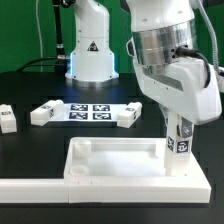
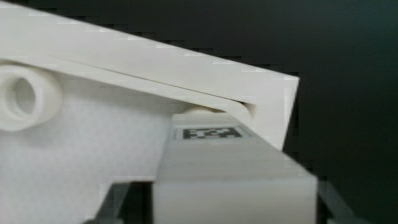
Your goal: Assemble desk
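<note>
The white desk top [image 1: 110,172] lies open side up on the black table, a rimmed tray. My gripper [image 1: 177,126] is shut on a white block leg [image 1: 181,147] with a black-and-white tag and holds it upright at the tray's near corner on the exterior view's right. In the wrist view the leg [image 2: 222,160] runs between my fingers [image 2: 118,206] into the corner of the desk top [image 2: 107,150], its tip hidden under the rim. A round socket [image 2: 22,95] shows at another corner. My gripper [image 2: 217,208] grips the leg's near end.
Three loose legs lie behind the tray: one at the far left [image 1: 6,118], two [image 1: 42,113] [image 1: 127,116] at the ends of the marker board [image 1: 88,110]. The long white border bar [image 1: 40,186] runs along the front. The robot base [image 1: 90,50] stands at the back.
</note>
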### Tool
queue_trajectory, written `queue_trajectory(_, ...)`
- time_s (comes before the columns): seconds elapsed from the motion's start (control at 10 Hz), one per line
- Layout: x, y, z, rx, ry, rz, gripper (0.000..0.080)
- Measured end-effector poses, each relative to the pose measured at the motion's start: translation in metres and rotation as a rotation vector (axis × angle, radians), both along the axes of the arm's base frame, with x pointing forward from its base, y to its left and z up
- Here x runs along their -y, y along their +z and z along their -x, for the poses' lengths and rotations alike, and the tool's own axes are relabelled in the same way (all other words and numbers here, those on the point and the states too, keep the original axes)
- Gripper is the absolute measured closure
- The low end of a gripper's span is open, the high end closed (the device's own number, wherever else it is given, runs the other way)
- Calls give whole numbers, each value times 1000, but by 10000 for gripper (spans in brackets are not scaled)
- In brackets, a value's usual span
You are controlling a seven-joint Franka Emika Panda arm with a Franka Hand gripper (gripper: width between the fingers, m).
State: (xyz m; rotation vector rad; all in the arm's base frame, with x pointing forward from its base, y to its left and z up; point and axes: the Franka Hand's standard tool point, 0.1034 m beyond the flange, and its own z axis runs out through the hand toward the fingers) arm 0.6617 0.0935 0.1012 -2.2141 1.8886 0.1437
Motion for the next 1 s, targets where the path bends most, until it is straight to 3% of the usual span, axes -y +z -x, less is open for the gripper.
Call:
queue_trajectory(0.1, 0, 0, 0, -7, -39, -7, 504)
queue_trajectory(0.3, -3, -1, -2, -38, -343, -74, 504)
queue_trajectory(0.7, -2, -1, -3, -43, -537, -75, 504)
queue_trajectory(1.0, -1, -1, -3, -43, -542, -69, 504)
